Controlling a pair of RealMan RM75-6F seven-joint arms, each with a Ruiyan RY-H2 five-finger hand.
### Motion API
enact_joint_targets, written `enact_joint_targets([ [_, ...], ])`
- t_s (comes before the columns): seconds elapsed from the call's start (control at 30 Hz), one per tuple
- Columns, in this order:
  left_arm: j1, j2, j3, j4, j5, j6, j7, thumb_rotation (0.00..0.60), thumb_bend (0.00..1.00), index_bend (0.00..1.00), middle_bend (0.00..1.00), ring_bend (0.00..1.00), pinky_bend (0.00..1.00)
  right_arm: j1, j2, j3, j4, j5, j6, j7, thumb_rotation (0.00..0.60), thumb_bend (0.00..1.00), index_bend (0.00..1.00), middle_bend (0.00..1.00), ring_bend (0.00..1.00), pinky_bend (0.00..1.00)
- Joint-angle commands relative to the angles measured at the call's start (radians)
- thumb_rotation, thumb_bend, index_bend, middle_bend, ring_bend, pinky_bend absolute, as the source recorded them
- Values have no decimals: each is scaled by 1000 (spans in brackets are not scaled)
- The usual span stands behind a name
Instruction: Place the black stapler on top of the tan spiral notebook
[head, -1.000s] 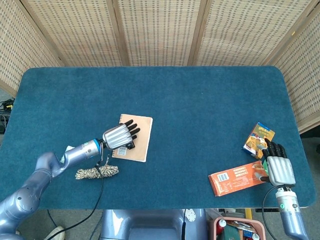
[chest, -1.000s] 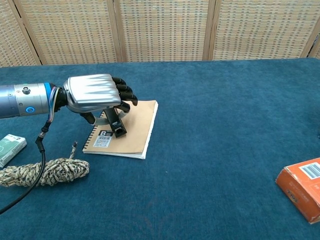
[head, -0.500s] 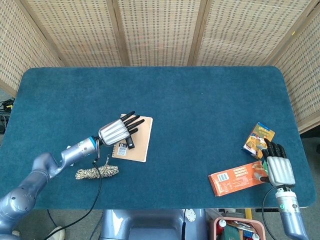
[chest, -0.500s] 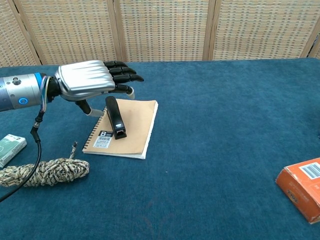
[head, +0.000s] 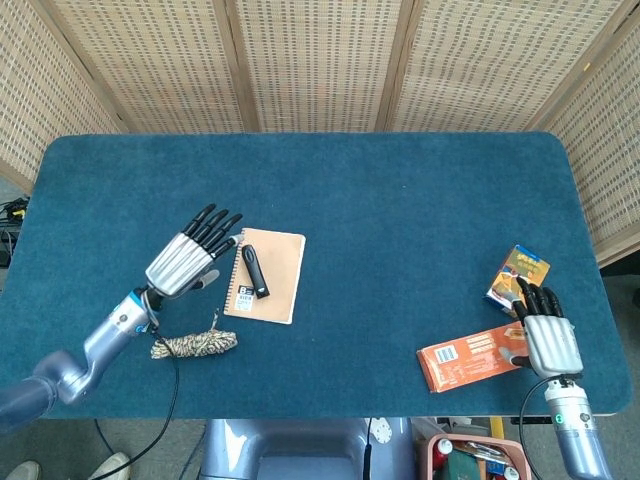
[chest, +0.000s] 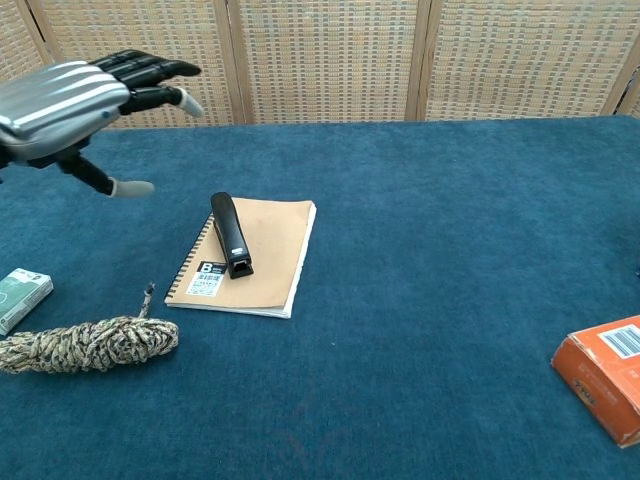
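Fingers (head: 215, 222) of the left hand (head: 185, 262) are spread and hold nothing, pointing toward 1 o'clock, well left of the stapler (head: 256, 271). It lies on the notebook (head: 272, 275), near its spiral edge. Risk seems small: a low swing back could knock it off. Right hand (head: 548, 338) hovers open at 4 o'clock, over the orange box (head: 468, 359).

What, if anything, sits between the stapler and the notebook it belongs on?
Nothing visible does. The stapler already lies on the notebook, along its spiral edge. The left hand is open and clear of both, off to the notebook's left. The rope lies on the table beside the notebook.
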Motion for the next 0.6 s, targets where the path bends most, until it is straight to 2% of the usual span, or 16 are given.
enact_joint_targets([
  [0.03,267,221,9,-490,-165,159,236,600,222,179,11,13,0,-4,6,-9,-23,-30,24,-11,600,36,158,0,0,5],
  [0.2,389,276,64,-592,-181,228,248,600,221,104,0,0,0,-8,11,-26,-40,-78,45,-14,600,36,158,0,0,5],
  [0.33,470,308,106,-627,-165,278,257,600,223,71,0,0,0,-12,12,-37,-53,-110,66,-26,600,36,158,0,0,5],
  [0.6,542,306,115,-599,-170,281,223,600,219,39,0,0,0,-22,21,-41,-70,-131,88,-28,600,36,158,0,0,5],
])
